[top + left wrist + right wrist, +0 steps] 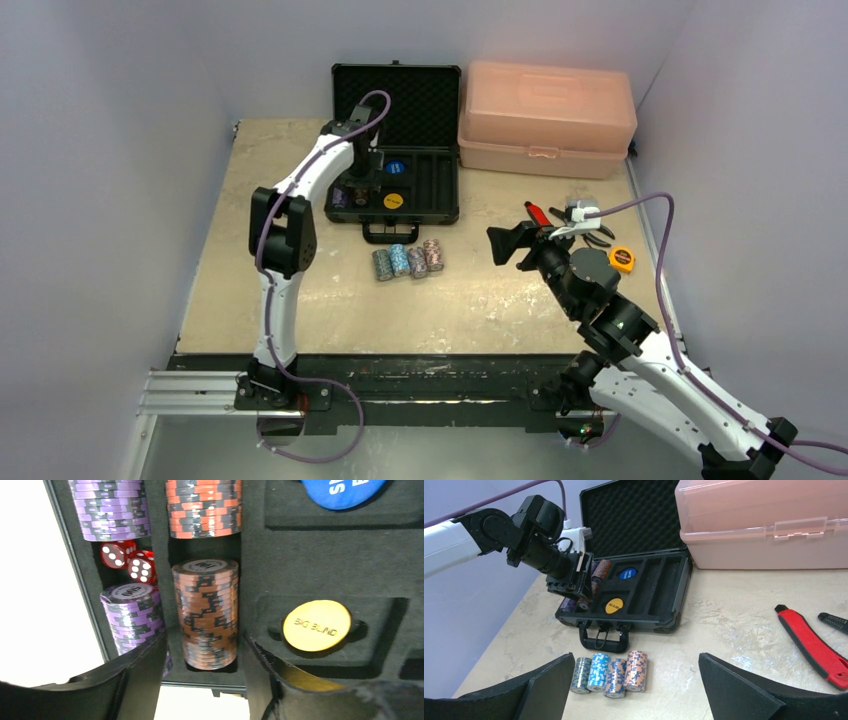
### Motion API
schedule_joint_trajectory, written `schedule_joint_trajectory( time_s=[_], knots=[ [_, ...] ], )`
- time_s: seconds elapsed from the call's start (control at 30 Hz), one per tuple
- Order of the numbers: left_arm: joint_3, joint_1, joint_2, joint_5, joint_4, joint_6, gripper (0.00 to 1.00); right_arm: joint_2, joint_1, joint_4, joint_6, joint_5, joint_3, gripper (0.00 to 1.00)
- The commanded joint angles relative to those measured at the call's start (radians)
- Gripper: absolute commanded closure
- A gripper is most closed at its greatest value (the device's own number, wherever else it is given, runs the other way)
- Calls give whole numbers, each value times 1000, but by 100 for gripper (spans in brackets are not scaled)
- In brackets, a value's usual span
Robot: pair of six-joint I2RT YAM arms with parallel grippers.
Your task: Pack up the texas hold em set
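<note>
Chips first: my left pincer [205,642] is down inside the open case [300,555], its two fingers [142,675] standing apart on either flank of the orange stack marked 100 [206,615]. They sit close against that stack, but I cannot tell whether they press it or merely bracket it. Just outside the left finger is the purple stack marked 500 [132,617], and beyond it two red dice [127,560] lie in the same slot. Further past my fingertips, a second purple stack [110,510] and a second orange stack [204,507] lie packed side by side. Off to the right of this pincer the yellow Big Blind button [316,625] sits in its rectangular recess, with the blue button [345,490] in the recess beyond it.

My right pincer [635,655] hangs above the desk [724,615], jaws wide apart and nothing between them. Below and ahead of it four loose chip stacks [610,672] lie on their sides in a touching row on the desk, just on my side of the case's handle [603,640]. To its right lies a red utility knife [811,642]. Beyond that, beside the case, stands a pink plastic box [764,525].
</note>
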Motion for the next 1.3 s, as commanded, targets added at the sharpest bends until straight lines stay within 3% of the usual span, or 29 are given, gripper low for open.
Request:
schedule_joint_trajectory(
  time_s=[0.0,0.2,0.37,0.63,0.9,1.1,1.27],
  knots=[
    [-30,9,-83,-21,63,-4,42,6,1,9,-4,-4,13,1],
    [-60,7,-129,-22,62,-5,39,12,0,9,-4,-7,13,1],
    [-187,-3,-240,-12,114,-25,42,16,0,10,-5,-8,14,1],
    [-364,-26,-341,-9,171,-61,65,26,1,9,-7,-13,21,1],
    [-393,-28,-319,-7,208,-64,84,32,0,5,-7,-15,30,1],
    [-391,-28,-289,-8,237,-64,93,38,1,6,-7,-18,30,1],
    [-366,-27,-246,-10,243,-61,93,43,0,7,-7,-19,31,1]
  ],
)
